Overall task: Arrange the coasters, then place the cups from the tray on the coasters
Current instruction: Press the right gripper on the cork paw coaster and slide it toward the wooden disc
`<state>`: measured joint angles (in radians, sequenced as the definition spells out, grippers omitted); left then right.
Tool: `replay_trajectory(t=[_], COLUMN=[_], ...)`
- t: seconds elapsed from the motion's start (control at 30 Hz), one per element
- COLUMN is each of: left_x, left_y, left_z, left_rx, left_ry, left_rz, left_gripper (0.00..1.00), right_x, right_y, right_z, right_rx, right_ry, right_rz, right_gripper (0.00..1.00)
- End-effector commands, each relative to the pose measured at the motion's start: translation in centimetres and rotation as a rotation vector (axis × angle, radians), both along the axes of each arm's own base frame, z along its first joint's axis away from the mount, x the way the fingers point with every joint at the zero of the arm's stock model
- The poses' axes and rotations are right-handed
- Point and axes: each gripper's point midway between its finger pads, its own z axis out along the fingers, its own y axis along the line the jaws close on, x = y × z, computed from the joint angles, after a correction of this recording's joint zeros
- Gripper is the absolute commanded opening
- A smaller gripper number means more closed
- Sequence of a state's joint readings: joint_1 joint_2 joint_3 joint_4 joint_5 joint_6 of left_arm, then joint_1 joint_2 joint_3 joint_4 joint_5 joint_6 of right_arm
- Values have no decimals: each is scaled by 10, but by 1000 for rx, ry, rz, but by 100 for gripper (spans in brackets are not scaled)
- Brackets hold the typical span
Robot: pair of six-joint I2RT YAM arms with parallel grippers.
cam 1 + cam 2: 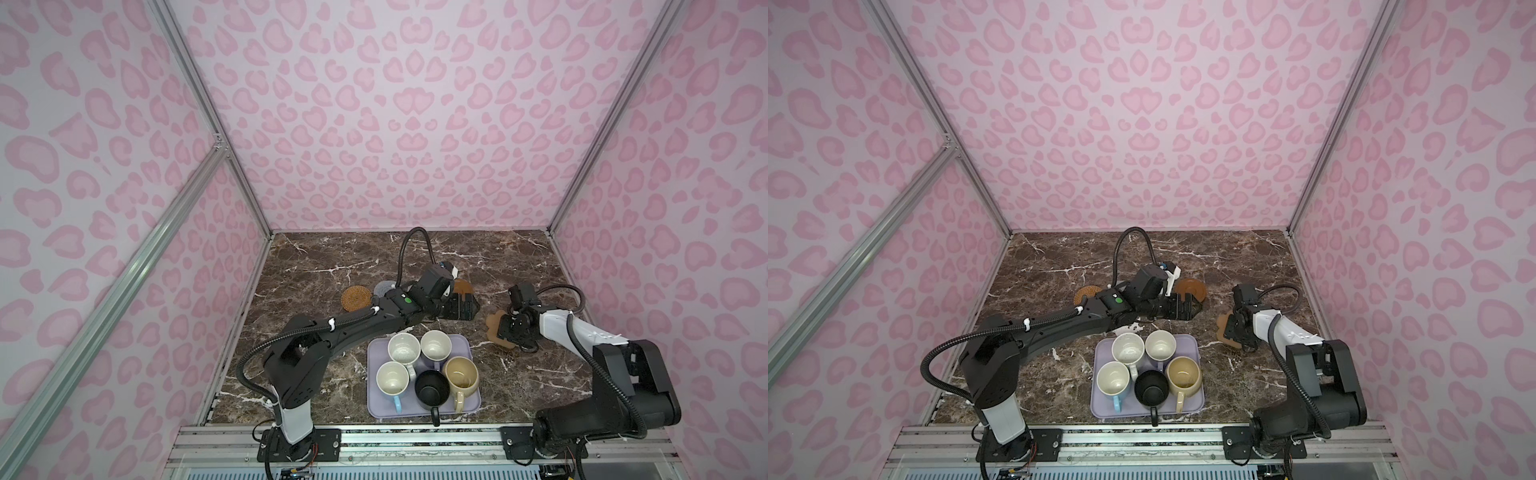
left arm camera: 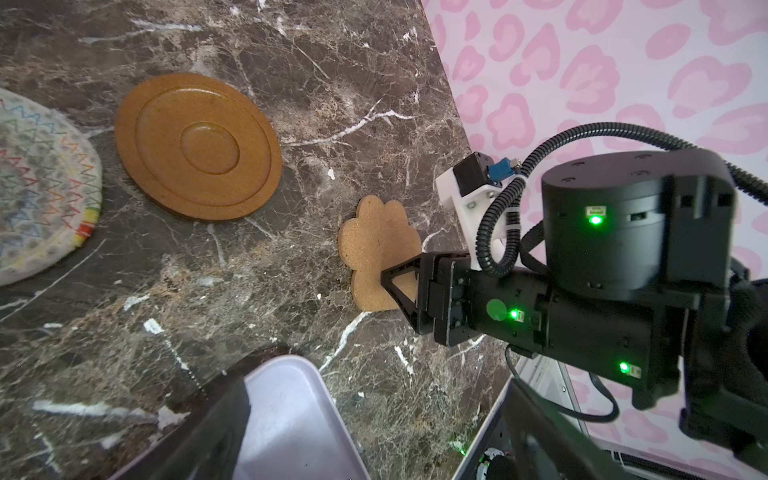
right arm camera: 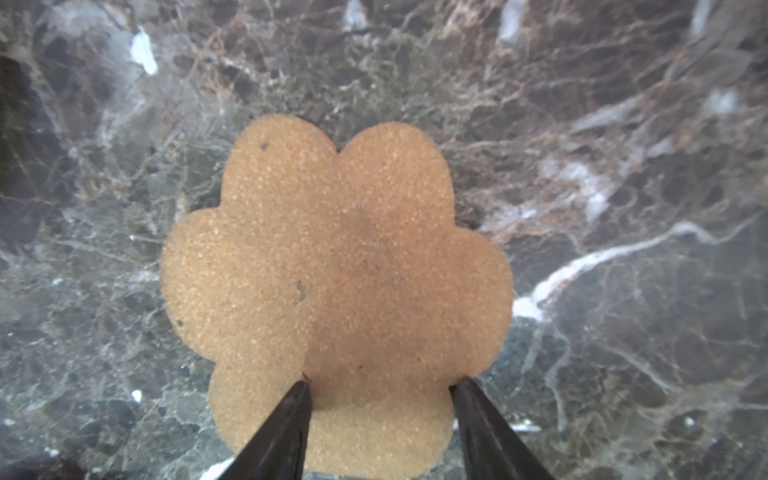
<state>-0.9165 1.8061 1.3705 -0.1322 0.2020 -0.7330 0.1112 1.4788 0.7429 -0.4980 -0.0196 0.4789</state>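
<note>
The tan paw-shaped coaster (image 3: 332, 270) lies flat on the marble at the right (image 1: 496, 326). My right gripper (image 3: 383, 385) is down on it, jaws apart, one fingertip on the paw's heel and the other at its edge. My left gripper (image 1: 463, 309) reaches across the middle and hangs wide open and empty beside the brown wooden dish coaster (image 1: 463, 286). The orange-tan coaster (image 1: 356, 298) and grey-blue coaster (image 1: 384, 287) lie left of that arm. The cream woven coaster (image 2: 41, 187) shows in the left wrist view. The lavender tray (image 1: 376, 409) holds the white (image 1: 404, 348), lavender (image 1: 435, 345), light blue (image 1: 392, 377), black (image 1: 432, 388) and beige (image 1: 460, 374) cups.
The left arm (image 1: 353, 324) stretches low over the table just behind the tray. Pink patterned walls close the table on three sides. An aluminium rail (image 1: 415, 440) runs along the front edge. The black cup's handle hangs over the tray's front rim.
</note>
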Motion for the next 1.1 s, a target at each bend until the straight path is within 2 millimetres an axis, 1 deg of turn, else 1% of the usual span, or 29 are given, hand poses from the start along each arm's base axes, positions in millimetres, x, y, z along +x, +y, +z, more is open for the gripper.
replay_trajectory(t=[0.0,0.03,0.1,0.13,0.37,0.5,0.67,0.9,1.07], left_x=[2,3,3,3,4,4,4,8,11], left_y=[0,0,1,0,1,2,4,7,6], left_z=[14,14,13,13,17,20,20,19,17], left_rx=[-31,-30,-26,-25,-32,-34,-27,-19,-28], left_ry=[-30,-30,-32,-31,-35,-42,-46,-48,-37], left_rz=[5,7,6,4,10,13,16,26,26], left_gripper=[97,97,97,97,97,97,97,97,97], right_x=[0,1,5,7,27,42,54,70,80], right_y=[-2,-3,-1,0,4,0,-1,-9,-10], right_z=[-7,-8,-10,-10,-8,-8,-14,-16,-19], right_rx=[-16,-20,-21,-18,-6,-26,-43,-103,-118], right_ry=[15,17,29,33,3,9,24,55,65], right_rz=[-4,0,19,27,32,34,44,82,92], right_gripper=[57,56,49,47,46,46,45,42,42])
